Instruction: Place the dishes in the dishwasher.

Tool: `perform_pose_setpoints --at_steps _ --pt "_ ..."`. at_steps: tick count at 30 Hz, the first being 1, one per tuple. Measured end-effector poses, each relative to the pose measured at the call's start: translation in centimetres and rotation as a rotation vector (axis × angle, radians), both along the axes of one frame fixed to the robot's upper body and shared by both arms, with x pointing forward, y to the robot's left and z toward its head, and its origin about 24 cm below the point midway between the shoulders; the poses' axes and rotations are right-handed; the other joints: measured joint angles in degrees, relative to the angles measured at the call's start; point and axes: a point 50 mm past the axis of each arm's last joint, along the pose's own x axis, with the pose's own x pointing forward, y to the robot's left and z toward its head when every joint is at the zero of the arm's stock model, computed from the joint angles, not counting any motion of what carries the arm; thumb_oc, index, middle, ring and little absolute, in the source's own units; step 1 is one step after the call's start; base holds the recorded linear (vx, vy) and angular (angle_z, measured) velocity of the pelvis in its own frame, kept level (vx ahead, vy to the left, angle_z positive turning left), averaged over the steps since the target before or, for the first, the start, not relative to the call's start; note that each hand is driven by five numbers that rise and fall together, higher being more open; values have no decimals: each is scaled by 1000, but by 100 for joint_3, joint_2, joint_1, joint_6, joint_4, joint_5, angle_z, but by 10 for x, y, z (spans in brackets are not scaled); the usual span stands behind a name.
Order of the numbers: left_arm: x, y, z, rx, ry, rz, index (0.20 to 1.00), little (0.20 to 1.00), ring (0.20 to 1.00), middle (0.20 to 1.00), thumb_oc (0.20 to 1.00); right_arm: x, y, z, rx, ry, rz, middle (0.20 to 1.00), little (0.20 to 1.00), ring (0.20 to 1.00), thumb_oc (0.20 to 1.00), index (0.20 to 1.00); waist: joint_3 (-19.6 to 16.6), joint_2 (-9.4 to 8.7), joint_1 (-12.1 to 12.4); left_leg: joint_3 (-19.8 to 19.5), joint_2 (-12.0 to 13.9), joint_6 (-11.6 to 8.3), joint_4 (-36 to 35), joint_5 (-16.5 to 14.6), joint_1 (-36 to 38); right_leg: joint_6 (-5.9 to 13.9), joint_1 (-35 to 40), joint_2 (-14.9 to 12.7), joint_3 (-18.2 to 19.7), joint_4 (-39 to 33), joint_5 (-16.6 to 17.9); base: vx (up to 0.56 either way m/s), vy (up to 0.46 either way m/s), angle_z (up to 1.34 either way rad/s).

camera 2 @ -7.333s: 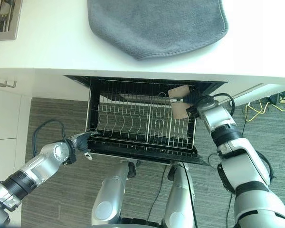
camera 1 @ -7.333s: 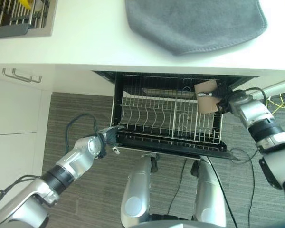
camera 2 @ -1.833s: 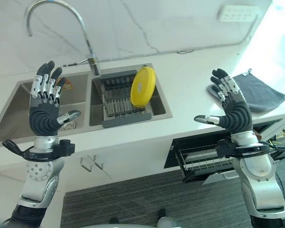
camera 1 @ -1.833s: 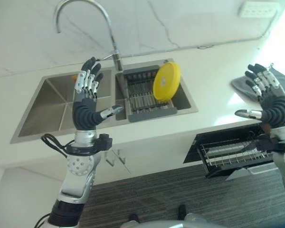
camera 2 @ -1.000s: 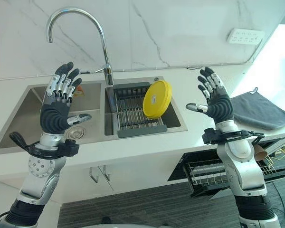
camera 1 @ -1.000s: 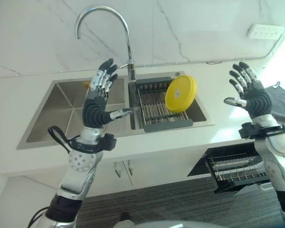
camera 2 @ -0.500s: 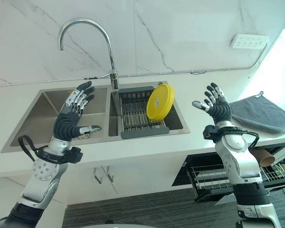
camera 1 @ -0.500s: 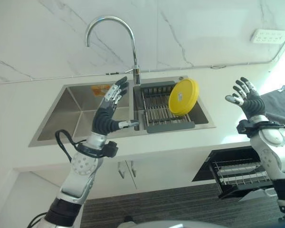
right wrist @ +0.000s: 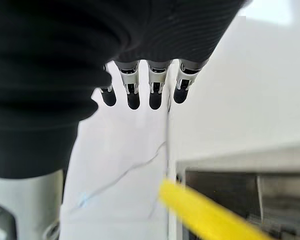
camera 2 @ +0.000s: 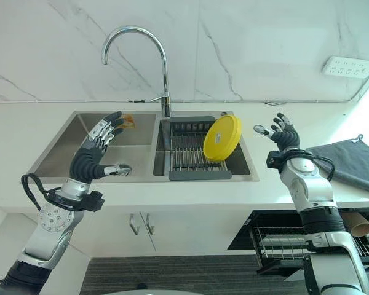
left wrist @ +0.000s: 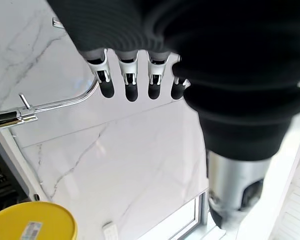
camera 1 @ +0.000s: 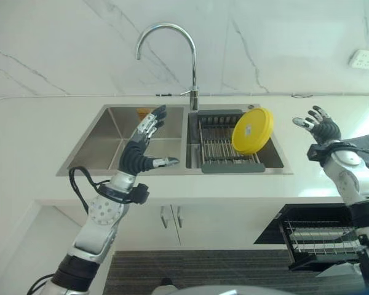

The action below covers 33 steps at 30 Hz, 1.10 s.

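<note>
Counter (camera 2: 172, 196), white, with sink (camera 2: 67, 161). Dishwasher (camera 2: 277, 243), at 5 o'clock, rack pulled out. Towel (camera 2: 350, 166), grey, at 3 o'clock. Plate (camera 2: 222, 137), yellow, on edge in drainer (camera 2: 184, 161). Left hand (camera 2: 89, 161), right hand (camera 2: 283, 138): raised, fingers spread, empty.

Glossy yellow plastic plate (camera 1: 252, 130), brushed steel sink (camera 1: 104, 141)

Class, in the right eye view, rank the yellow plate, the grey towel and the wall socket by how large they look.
1. Grey towel, though the picture edge cuts it off.
2. Yellow plate; fairly close to the towel.
3. Wall socket, clearly the smallest, though farther from the camera.
</note>
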Motion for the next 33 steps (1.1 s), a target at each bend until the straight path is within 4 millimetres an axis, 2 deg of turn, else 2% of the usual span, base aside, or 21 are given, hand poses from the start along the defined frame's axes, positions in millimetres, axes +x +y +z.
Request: perform_pose_setpoints --at_steps 5,11,14,18,24,33 --pt "0 1 -1 3 4 1 1000 1000 1000 1000 1000 1 -19 -2 -7 48 -44 1000 1000 1000 1000 1000 -1 18 25 -44 -2 -14 1 14 -46 -1 -2 4 -19 2 0 5 2 1" --pt "1 3 -2 -11 16 4 1000 1000 1000 1000 1000 -3 -32 -20 36 132 -88 1000 1000 1000 1000 1000 6 29 43 -110 -8 -16 1 15 -46 -13 10 6 -108 0 -16 19 -1 6" --pt "1 4 -2 -19 20 4 1000 1000 1000 1000 1000 0 -30 -26 53 166 -70 1000 1000 1000 1000 1000 9 42 60 -130 -7 -19 0 17 -43 -12 31 11 -130 -25 -22 18 -2 4" --pt "1 5 -2 -10 22 4 1000 1000 1000 1000 1000 10 -26 -12 107 123 -36 1000 1000 1000 1000 1000 17 63 82 -139 -10 -23 0 20 -39 -12 56 11 -146 -27 -25 30 4 2" --pt "3 9 -6 -4 43 18 1000 1000 1000 1000 1000 14 -23 -15 164 146 -6 1000 1000 1000 1000 1000 63 129 228 -156 -15 -32 0 34 16 -13 121 11 -181 -29 -36 34 8 3" --pt "3 10 -5 3 42 24 1000 1000 1000 1000 1000 21 -24 -12 185 171 -4 1000 1000 1000 1000 1000 106 74 325 -302 -35 -35 0 37 14 -17 201 14 -313 -29 -69 36 -4 7"
